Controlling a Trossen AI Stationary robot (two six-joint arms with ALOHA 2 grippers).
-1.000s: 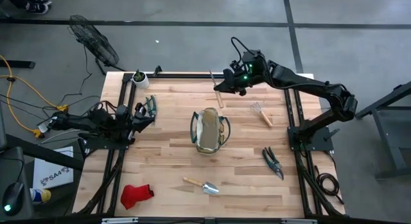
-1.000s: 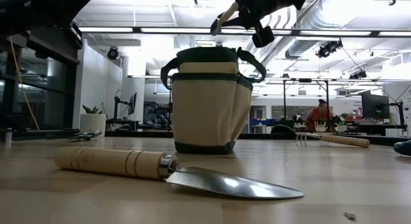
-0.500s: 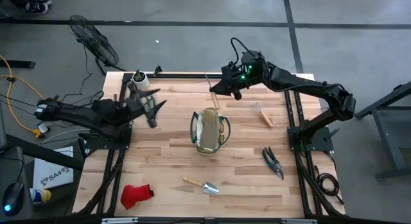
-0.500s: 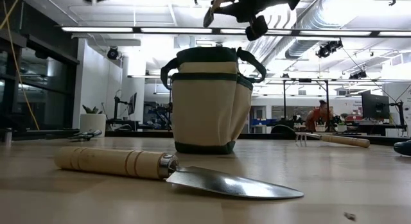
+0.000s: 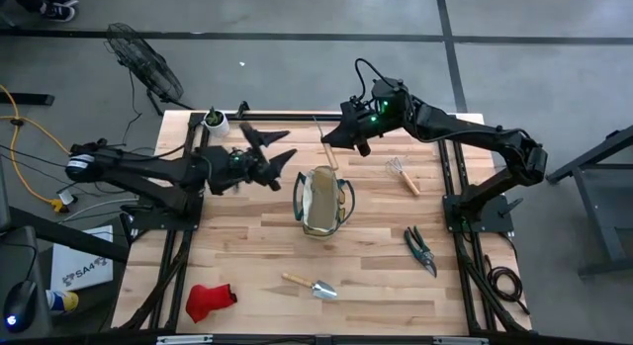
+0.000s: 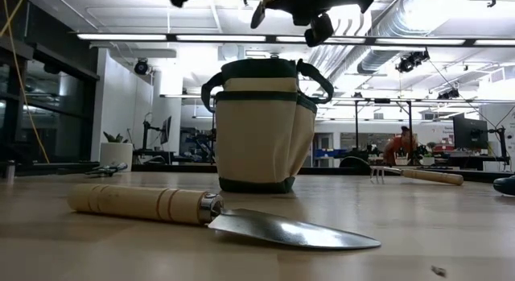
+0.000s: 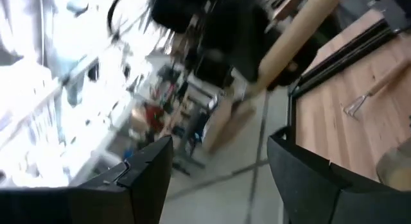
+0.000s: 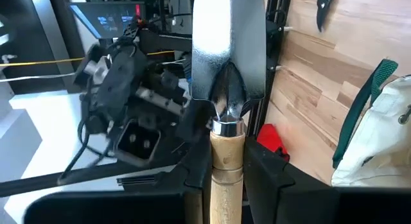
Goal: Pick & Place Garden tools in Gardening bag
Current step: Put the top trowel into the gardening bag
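Judging from what lies on the pale wooden counter [image 5: 257, 246], we are early in the job. Our right gripper [image 5: 332, 139] hangs above the far side of the counter, just beyond the tan canvas gardening bag with dark green trim [image 5: 322, 200], its jaws closed around the wooden handle of a shiny metal trowel [image 8: 227, 76]. In the right wrist view the blade points past the jaws and the bag's rim shows close by, so we take this tool to be on its way in, not yet dropped.

Our left gripper [image 5: 272, 152] is raised over the counter just left of the bag, jaws spread wide with nothing between them. In its own wrist view only open air shows between the dark fingers [image 7: 148, 179].

Still outside the bag, as far as we can see:
- a second wood-handled steel trowel [image 5: 310, 285] at the near edge
- a red glove [image 5: 209, 301] at the near left corner
- dark-handled pruning shears [image 5: 421, 249] on the right
- a pale wiry hand fork [image 5: 402, 173] beside the right frame

We cannot see into the bag, so we cannot tell whether anything is stowed. The small white pot with a plant [image 5: 215, 120] stands at the far left corner.
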